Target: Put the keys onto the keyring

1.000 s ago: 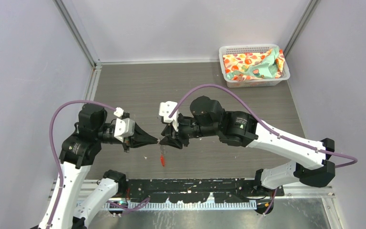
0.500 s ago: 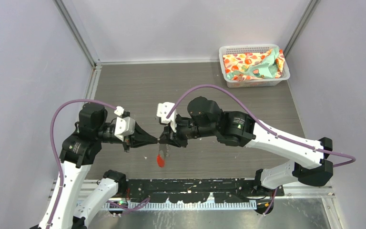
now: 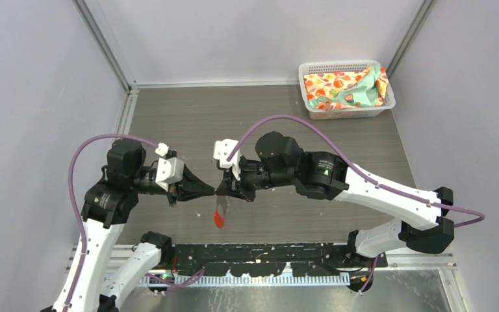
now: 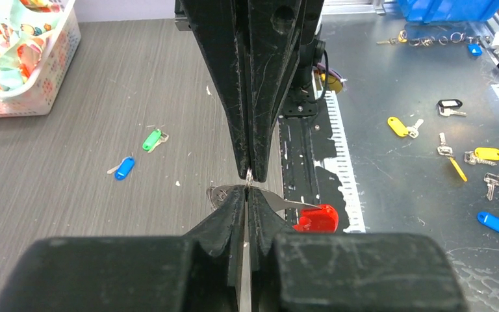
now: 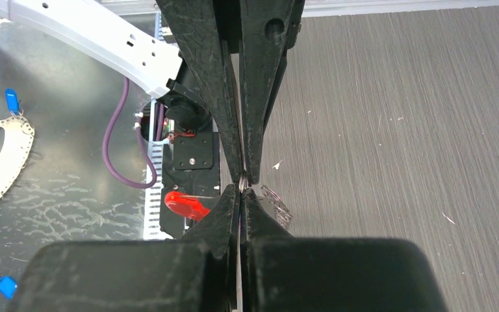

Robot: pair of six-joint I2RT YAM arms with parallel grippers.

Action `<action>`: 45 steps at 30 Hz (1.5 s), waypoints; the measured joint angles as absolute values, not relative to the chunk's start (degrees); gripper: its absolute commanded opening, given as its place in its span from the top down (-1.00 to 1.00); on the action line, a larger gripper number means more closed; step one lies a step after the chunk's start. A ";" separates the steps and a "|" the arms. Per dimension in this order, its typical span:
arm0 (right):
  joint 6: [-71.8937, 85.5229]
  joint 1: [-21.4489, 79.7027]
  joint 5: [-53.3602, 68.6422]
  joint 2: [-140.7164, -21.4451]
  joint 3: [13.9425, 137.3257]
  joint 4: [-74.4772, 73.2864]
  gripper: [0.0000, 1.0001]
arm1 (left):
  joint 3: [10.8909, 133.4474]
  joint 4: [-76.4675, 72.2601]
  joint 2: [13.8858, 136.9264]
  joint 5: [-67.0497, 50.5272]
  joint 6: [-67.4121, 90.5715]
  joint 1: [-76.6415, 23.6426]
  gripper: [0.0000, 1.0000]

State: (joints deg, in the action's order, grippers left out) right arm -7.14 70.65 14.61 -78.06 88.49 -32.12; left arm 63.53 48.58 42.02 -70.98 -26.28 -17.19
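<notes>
Keyring (image 4: 219, 194): thin silvery wire loops, flat red tag (image 3: 218, 218) dangling. Held above the table (image 3: 338, 140) between left gripper (image 3: 210, 190) and right gripper (image 3: 223, 190), both clenched tip-to-tip on its wire.

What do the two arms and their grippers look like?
On the left arm and right arm: white link shells, black joint housings, a purple cable looping to each wrist. The left gripper and right gripper: tapered, scuffed black fingers, white camera block behind each.
</notes>
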 measured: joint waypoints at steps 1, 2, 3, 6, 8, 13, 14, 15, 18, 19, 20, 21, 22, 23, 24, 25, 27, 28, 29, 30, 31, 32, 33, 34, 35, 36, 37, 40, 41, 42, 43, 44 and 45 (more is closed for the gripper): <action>-7.09 70.65 14.52 -77.80 88.16 -31.68 0.98 | 63.53 48.29 42.02 -71.00 -25.82 -17.17 0.85; -6.94 70.65 14.44 -77.43 87.64 -31.03 0.98 | 63.53 47.94 41.98 -71.07 -25.43 -17.17 0.84; -6.90 70.65 14.35 -76.82 86.67 -29.98 0.98 | 63.53 47.44 41.98 -71.18 -24.84 -17.17 0.82; -6.39 70.65 14.13 -74.17 82.08 -24.91 0.98 | 63.53 45.67 41.98 -72.03 -22.83 -17.19 0.52; -6.02 70.65 14.00 -72.12 78.54 -21.80 0.98 | 63.53 44.38 41.82 -72.71 -21.06 -17.19 0.36; -5.41 70.65 13.80 -69.30 74.24 -17.08 0.98 | 63.53 42.81 41.39 -73.93 -18.37 -17.19 0.23; -5.32 70.65 13.82 -69.08 74.04 -16.34 0.98 | 63.53 42.81 41.39 -74.13 -18.15 -17.19 0.23; -5.19 70.65 13.82 -68.95 73.89 -15.66 0.98 | 63.53 42.76 41.36 -74.19 -18.04 -17.19 0.23; -4.54 70.65 14.09 -68.25 72.93 -13.04 0.98 | 63.53 42.70 41.39 -74.15 -17.93 -17.19 0.25; -4.34 70.65 14.17 -68.03 72.60 -12.47 0.98 | 63.53 42.61 41.39 -74.08 -17.93 -17.19 0.27; -4.21 70.65 14.31 -67.85 72.38 -11.99 0.98 | 63.53 42.59 41.39 -74.02 -17.96 -17.19 0.28; -4.12 70.65 14.46 -67.77 72.34 -11.66 0.98 | 63.53 42.50 41.39 -73.91 -17.91 -17.19 0.31; -4.05 70.65 14.61 -67.77 72.31 -11.20 0.98 | 63.51 42.26 41.39 -73.69 -17.80 -17.19 0.33; -3.97 70.65 14.72 -67.75 72.31 -10.87 0.98 | 63.51 42.04 41.39 -73.60 -17.58 -17.19 0.36; -3.90 70.65 14.81 -67.75 72.29 -10.66 0.98 | 63.51 41.71 41.39 -73.56 -17.15 -17.19 0.38; -3.86 70.65 14.94 -67.75 72.29 -10.41 0.98 | 63.48 41.43 41.39 -73.54 -16.80 -17.19 0.40; -3.79 70.65 15.16 -67.75 72.16 -9.96 0.98 | 63.29 40.45 41.39 -73.54 -16.27 -17.19 0.54; -3.70 70.65 15.22 -67.75 72.10 -9.76 0.98 | 63.18 40.07 41.39 -73.56 -15.81 -17.19 0.61; -3.68 70.65 15.38 -67.75 72.07 -9.67 0.98 | 62.96 39.59 41.39 -73.54 -15.31 -17.19 0.70; -3.66 70.65 15.51 -67.75 72.05 -9.52 0.98 | 62.76 39.03 41.39 -73.56 -14.94 -17.19 0.80; -3.66 70.65 15.62 -67.75 72.05 -9.41 0.98 | 62.59 38.63 41.39 -73.56 -14.59 -17.19 0.92; -3.66 70.65 15.73 -67.75 72.05 -9.21 0.98 | 62.46 38.28 41.39 -73.58 -14.02 -17.19 0.98; -3.68 70.65 15.75 -67.75 72.05 -9.06 0.98 | 62.39 38.06 41.39 -73.63 -13.74 -17.19 0.99; -3.66 70.65 15.77 -67.75 72.05 -8.99 0.98 | 62.37 37.89 41.34 -73.67 -13.61 -17.19 0.99; -3.64 70.63 15.79 -67.75 72.03 -8.84 0.98 | 62.33 37.80 41.28 -73.69 -13.58 -17.19 1.00; -3.49 70.65 15.81 -67.75 71.90 -8.58 0.98 | 62.33 37.78 41.21 -73.67 -13.65 -17.19 0.99; -3.46 70.65 15.84 -67.75 71.83 -8.51 0.98 | 62.33 37.80 41.08 -73.65 -13.69 -17.19 0.99; -2.98 70.65 16.10 -67.75 71.68 -8.21 0.96 | 62.22 37.91 40.73 -73.56 -13.69 -17.19 1.00; -2.85 70.65 16.16 -67.77 71.68 -8.25 0.86 | 62.22 37.91 40.69 -73.56 -13.65 -17.19 0.99; -2.76 70.65 16.16 -67.77 71.68 -8.36 0.71 | 62.22 37.91 40.64 -73.54 -13.58 -17.19 0.99; -2.59 70.65 16.12 -67.79 71.72 -8.47 0.55 | 62.22 37.91 40.64 -73.52 -13.43 -17.19 0.99; -2.28 70.65 15.94 -67.85 71.85 -8.67 0.42 | 62.22 37.93 40.66 -73.47 -13.30 -17.19 0.99; -1.85 70.65 15.64 -67.90 71.90 -8.84 0.30 | 62.22 37.91 40.73 -73.45 -13.21 -17.19 0.99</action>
